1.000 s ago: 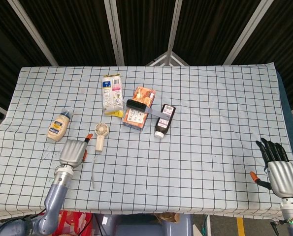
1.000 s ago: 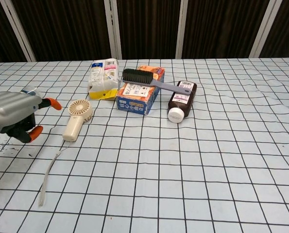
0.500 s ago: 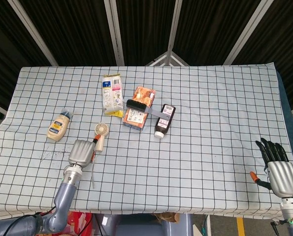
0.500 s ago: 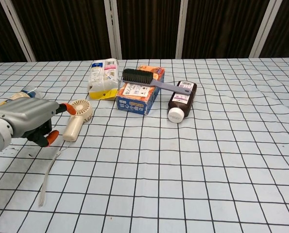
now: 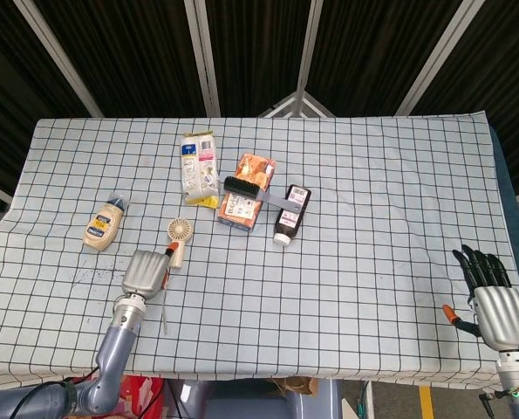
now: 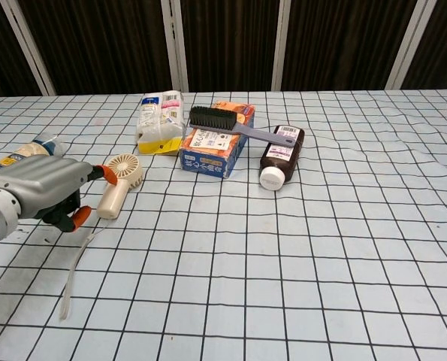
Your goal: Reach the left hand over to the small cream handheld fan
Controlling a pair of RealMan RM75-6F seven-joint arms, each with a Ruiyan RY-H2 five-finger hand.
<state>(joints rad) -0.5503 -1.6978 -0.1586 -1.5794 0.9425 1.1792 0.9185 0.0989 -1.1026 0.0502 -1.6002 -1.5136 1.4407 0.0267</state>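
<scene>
The small cream handheld fan (image 5: 178, 238) lies flat on the checked tablecloth, round head away from me, handle toward me. In the chest view the fan (image 6: 120, 183) sits just right of my left hand (image 6: 40, 194). My left hand (image 5: 146, 271) hovers just left of the fan's handle and a little nearer to me, holding nothing. One orange fingertip (image 6: 107, 174) is next to the fan head; I cannot tell whether it touches. My right hand (image 5: 491, 298) rests at the table's near right edge, fingers stretched out and apart, holding nothing.
A mayonnaise bottle (image 5: 104, 227) lies left of the fan. Behind the fan are a white and yellow packet (image 5: 198, 166), an orange box (image 5: 248, 207) with a black brush (image 5: 244, 186) on it, and a dark bottle (image 5: 290, 214). A thin white strip (image 6: 77, 263) lies near my left hand.
My left hand has moved right and closer to the fan's handle, most of it in the first half second. The right hand and the objects have not moved.
</scene>
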